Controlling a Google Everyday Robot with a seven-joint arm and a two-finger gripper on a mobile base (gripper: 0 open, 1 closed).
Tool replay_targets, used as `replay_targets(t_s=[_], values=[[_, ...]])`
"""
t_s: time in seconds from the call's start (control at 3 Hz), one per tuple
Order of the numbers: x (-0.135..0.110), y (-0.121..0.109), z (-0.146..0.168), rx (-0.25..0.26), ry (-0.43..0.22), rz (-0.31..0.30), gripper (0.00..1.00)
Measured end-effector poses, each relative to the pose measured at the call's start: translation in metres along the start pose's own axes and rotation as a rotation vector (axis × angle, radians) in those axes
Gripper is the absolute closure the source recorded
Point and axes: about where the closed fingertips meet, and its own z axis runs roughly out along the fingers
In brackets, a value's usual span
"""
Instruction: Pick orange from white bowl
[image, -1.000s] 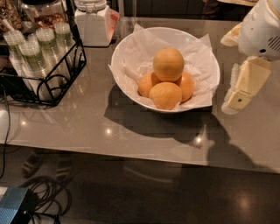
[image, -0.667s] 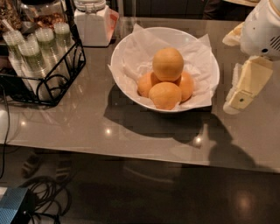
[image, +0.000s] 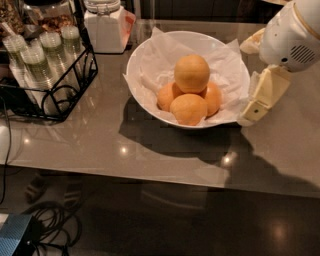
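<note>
Plainly, the orange (image: 191, 73) sits in the white bowl (image: 132, 75), perched on top of three deeper-coloured fruits (image: 188, 109) that rest on the crinkled white paper (image: 226, 64) lining the bowl. The gripper (image: 243, 85) hangs just beside the bowl's right rim. Its two cream fingers (image: 263, 93) stand spread apart and hold nothing, and it does not touch the orange. Its lower finger slants down toward the grey tabletop (image: 100, 145) close to the bowl's right edge. Left of the bowl stands a black wire rack (image: 55, 97) filled with small lidded cups. Behind the bowl's left side stands a white lidded jar (image: 104, 27).
</note>
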Motion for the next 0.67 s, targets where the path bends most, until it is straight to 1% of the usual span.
replay_targets(t_s=[0.33, 0.67], values=[[-0.022, -0.013, 0.017, -0.037, -0.136, 0.012, 0.00], [-0.042, -0.021, 0.037, -0.114, -0.221, 0.014, 0.00]])
